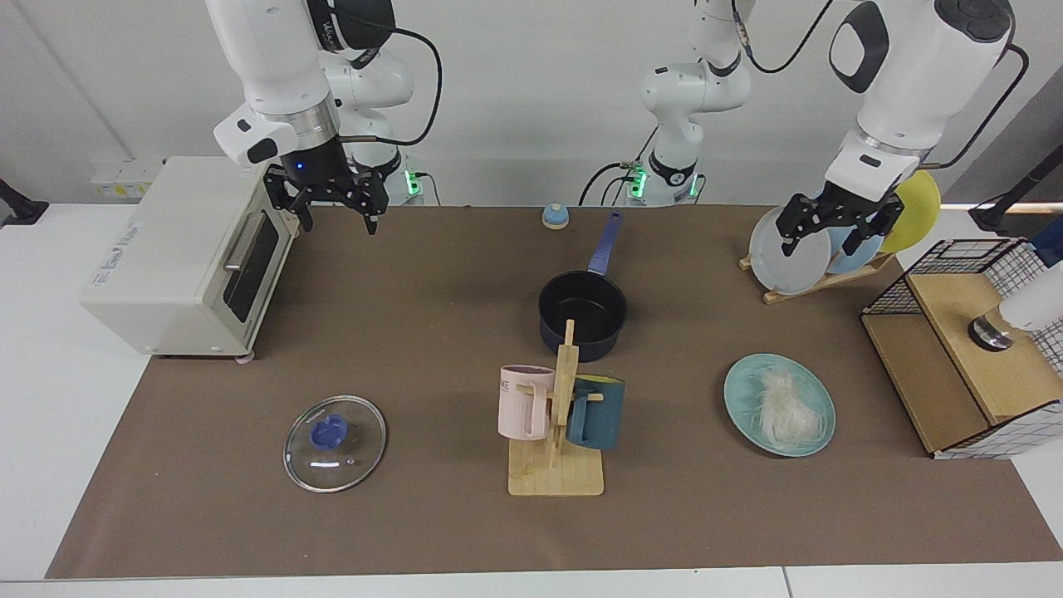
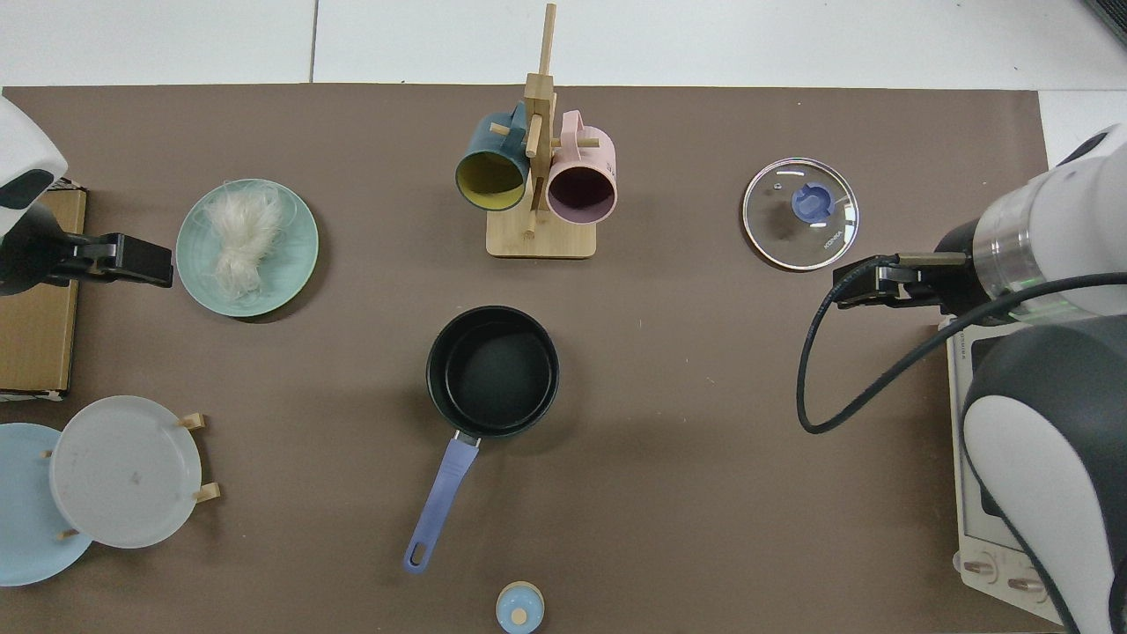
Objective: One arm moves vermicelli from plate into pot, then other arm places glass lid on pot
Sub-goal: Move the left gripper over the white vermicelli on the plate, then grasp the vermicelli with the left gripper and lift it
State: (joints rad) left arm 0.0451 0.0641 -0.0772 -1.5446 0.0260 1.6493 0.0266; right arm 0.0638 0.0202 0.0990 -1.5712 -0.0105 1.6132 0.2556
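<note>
— Both grippers we see up in the air, with nothing in them. Our left gripper (image 1: 839, 226) hangs in front of the plate rack (image 1: 818, 278), its fingers spread apart. Our right gripper (image 1: 328, 202) hangs beside the toaster oven (image 1: 187, 257), and its fingers also are spread.

— And from above, do we see them?

— Yes. The left gripper (image 2: 132, 258) is just beside the plate (image 2: 295, 264), at its outer side, not touching. The right gripper (image 2: 867, 283) is near the glass lid (image 2: 775, 242), a little apart from its rim.

— Where are the noodles?

— The vermicelli (image 1: 785, 407) lies in a loose bundle on the green plate (image 1: 747, 378). The pot (image 1: 581, 316) stands in the middle of the brown mat (image 1: 415, 515), empty inside, its blue handle pointing toward the robots.

— And the lid?

— The glass lid (image 1: 335, 443) lies flat on the mat, knob up, well apart from the pot. Between lid and plate we have the wooden mug stand (image 1: 556, 465) with a pink mug (image 1: 525, 403) and a teal mug (image 1: 596, 413), close in front of the pot
</note>
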